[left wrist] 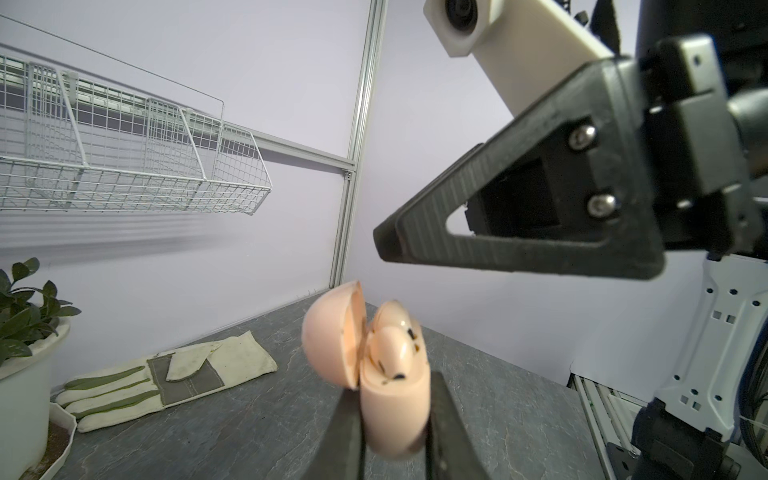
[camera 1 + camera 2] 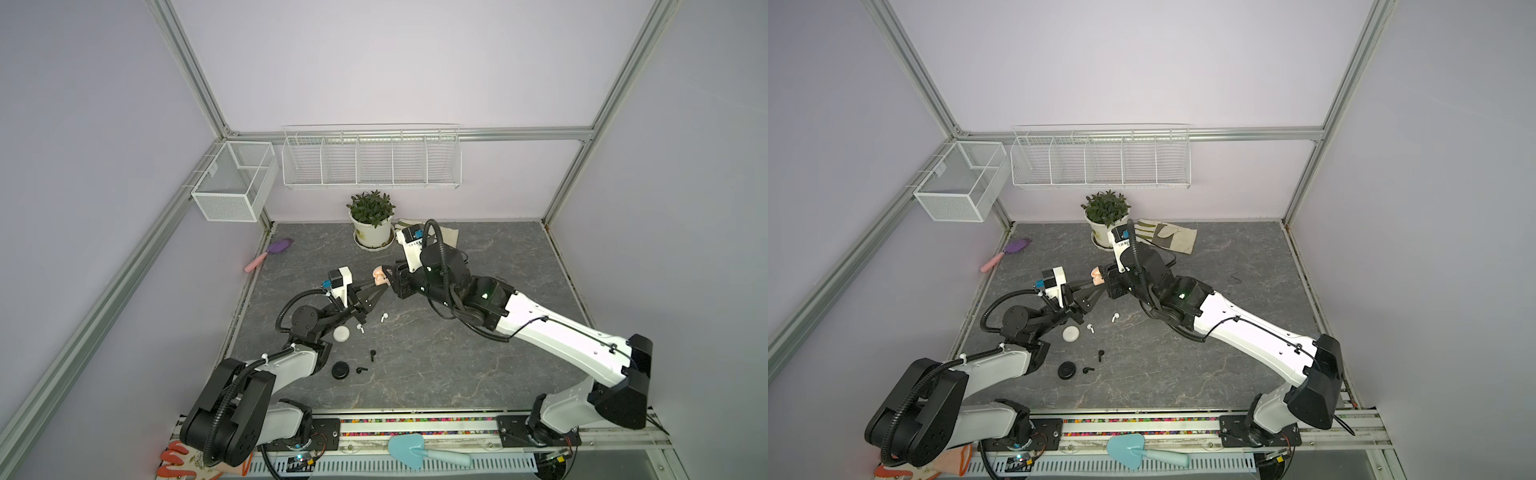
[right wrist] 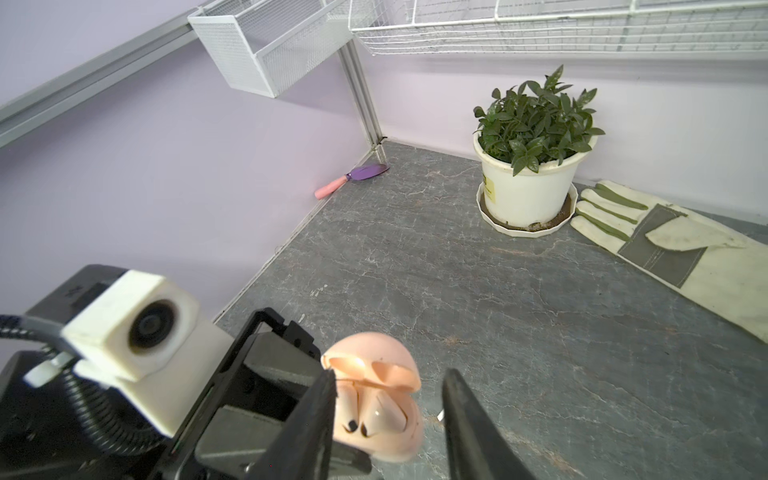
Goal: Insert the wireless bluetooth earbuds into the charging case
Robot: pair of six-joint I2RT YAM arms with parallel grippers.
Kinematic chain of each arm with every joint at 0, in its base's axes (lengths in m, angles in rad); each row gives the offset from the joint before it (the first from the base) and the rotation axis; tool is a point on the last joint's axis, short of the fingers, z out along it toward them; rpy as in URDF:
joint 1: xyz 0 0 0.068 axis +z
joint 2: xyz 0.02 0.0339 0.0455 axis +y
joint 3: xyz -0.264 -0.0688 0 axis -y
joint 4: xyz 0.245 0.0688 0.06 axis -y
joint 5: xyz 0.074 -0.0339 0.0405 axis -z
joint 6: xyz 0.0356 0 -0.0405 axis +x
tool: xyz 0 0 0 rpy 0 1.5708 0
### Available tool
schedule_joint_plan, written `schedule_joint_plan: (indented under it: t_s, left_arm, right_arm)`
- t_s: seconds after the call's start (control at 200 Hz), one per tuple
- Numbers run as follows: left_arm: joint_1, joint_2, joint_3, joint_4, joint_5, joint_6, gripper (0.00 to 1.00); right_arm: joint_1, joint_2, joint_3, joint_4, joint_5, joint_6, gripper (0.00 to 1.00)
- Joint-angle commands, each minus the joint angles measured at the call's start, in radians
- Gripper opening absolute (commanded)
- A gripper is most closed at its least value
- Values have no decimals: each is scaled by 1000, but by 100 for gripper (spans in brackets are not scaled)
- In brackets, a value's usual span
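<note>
Pink plastic caught my eye first: the charging case (image 1: 395, 424) sat pinched in the left gripper (image 1: 392, 386), whose jaws were clamped on its lower half, well above the table. Only the wrist views showed its lid (image 1: 328, 336) swung open and two pale earbuds (image 3: 384, 415) seated inside; in both top views the case was just a small pink lump.

Those top views alone gave me the loose pieces. Two white earbuds (image 2: 383, 317) and two black earbuds (image 2: 372, 354) lay toward six o'clock from the case, with a white puck (image 2: 341, 333) and a black puck (image 2: 340, 369) nearer seven.

The right gripper (image 3: 390, 376) hung with its jaws parted, one either side of the case, holding nothing; whether a finger brushed it I could not tell. The left arm came in low from seven o'clock and the right stretched long from five, so the grippers met nose to nose.

The tabletop (image 2: 457, 365) was grey veined stone. A potted plant (image 2: 371, 224) stood at twelve o'clock, a glove (image 2: 1173, 237) at one and a purple trowel (image 2: 270, 253) at ten. A wire rack (image 2: 371, 158) hung on the lilac back wall.
</note>
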Motion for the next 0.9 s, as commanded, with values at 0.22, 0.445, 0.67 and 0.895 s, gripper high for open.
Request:
schedule_joint_plan:
  t_s: [0.22,0.445,0.67,0.895]
  left_arm:
    - [-36,67,71,41,213,-20,0]
    - [-38,78,74,43,229,-38,0]
    - [-38,74,72,41,220,-34,0]
    - [-38,68,70,41,210,-31,0]
  right_arm:
    - [-269,117,171,-321,-888,-276,52]
    - [-328,148,142,-293,-1117,-253,55]
    - [-334,145,112,-305,-1148,-249,49]
    - [-338,134,119,-345,-1110,-275,46]
